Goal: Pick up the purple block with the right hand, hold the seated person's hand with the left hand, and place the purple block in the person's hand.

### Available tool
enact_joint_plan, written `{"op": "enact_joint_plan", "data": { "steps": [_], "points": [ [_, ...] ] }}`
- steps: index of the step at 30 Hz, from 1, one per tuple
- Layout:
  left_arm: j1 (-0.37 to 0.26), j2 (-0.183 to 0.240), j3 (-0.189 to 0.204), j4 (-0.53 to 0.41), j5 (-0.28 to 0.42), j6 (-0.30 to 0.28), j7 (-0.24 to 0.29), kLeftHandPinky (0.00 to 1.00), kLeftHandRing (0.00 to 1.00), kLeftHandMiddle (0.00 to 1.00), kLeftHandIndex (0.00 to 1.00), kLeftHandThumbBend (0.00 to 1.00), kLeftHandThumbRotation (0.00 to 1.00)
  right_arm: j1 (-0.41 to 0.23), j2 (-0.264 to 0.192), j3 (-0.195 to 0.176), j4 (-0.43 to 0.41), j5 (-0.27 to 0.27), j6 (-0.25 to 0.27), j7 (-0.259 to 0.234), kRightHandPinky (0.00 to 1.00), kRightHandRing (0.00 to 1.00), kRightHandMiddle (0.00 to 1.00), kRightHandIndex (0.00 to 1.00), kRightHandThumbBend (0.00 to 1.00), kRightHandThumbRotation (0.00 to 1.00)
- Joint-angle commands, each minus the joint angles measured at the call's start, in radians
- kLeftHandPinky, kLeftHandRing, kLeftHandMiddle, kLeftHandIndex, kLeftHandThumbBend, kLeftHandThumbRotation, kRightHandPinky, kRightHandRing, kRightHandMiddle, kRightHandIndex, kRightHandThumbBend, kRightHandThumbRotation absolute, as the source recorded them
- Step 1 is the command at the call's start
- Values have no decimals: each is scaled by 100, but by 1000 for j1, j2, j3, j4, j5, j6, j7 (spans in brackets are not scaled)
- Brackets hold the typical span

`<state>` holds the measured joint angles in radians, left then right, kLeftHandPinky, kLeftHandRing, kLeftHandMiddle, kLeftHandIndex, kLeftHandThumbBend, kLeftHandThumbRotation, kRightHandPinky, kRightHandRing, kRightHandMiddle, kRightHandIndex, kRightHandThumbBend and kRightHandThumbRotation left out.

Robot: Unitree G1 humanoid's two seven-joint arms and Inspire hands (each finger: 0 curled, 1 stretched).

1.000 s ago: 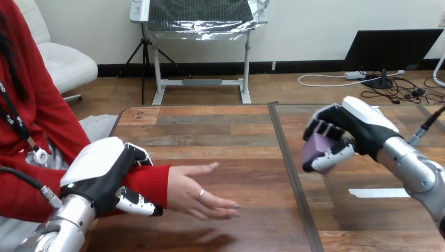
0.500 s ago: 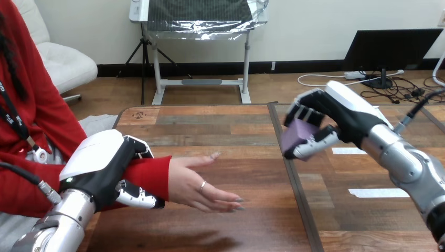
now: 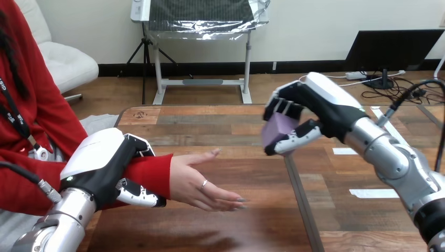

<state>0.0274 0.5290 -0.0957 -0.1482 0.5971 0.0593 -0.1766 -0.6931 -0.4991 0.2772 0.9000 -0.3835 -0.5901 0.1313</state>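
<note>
Right hand (image 3: 309,113) raised over the tabletop (image 3: 210,126), fingers (image 3: 286,107) curled across the top of the purple block (image 3: 278,127), thumb pinching it from below | left hand (image 3: 105,168) wrapped round the person's wrist (image 3: 155,176) | person's hand (image 3: 202,184) open, fingers stretched out, lower left of the block, apart from it.
</note>
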Motion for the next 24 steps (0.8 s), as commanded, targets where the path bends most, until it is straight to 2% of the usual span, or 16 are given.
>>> {"op": "enact_joint_plan", "data": {
  "steps": [1, 6, 15, 24],
  "points": [
    [-180, -13, 59, -104, -21, -40, 57, 28, 35, 42, 41, 83, 0, 0, 14, -45, -116, 49, -2, 11, 41, 39, 43, 46, 75, 0],
    [-189, -16, 56, -97, -19, -41, 63, 28, 35, 42, 41, 83, 0, 8, 19, -45, -148, 51, -14, 15, 39, 38, 42, 46, 75, 0],
    [-209, -25, 54, -81, -28, -43, 67, 28, 35, 42, 41, 82, 0, 26, 38, -47, -228, 63, 15, 39, 37, 37, 42, 45, 75, 0],
    [-230, -33, 51, -68, -25, -46, 70, 29, 36, 42, 41, 81, 0, 41, 59, -48, -275, 78, 2, 51, 33, 35, 42, 45, 76, 0]
  ]
}}
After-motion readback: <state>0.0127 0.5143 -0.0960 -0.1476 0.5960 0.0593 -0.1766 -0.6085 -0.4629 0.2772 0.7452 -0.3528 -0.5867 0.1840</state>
